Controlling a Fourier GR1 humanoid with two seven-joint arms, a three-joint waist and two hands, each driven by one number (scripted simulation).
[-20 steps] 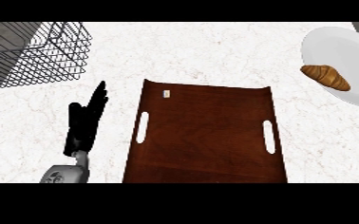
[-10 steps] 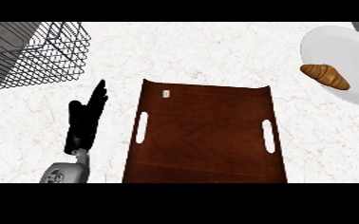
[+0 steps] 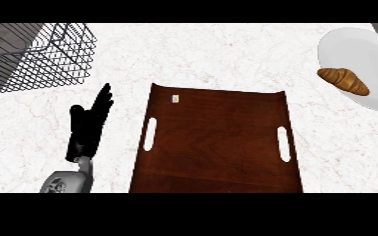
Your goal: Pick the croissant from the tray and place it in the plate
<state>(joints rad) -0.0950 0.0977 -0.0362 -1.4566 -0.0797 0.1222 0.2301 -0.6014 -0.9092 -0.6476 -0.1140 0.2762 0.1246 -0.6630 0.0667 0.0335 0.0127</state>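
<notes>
Cut off at the edges, and one mark too small to read

The plate (image 3: 341,45) runs off the right edge, so only part of its round shows. The wire basket (image 3: 46,55) is cropped at the left, and the tray (image 3: 215,145) loses its near end at the bottom. A pale tag (image 3: 176,98) on the tray is too small to make out.

The brown tray (image 3: 215,142) fills the middle of the counter (image 3: 214,55). Beyond the tray's far edge lies a broad bare stretch. Far left of the tray a wire basket (image 3: 48,55) blocks the corner. Right of the tray, bare marble runs up to the plate (image 3: 347,50).
</notes>
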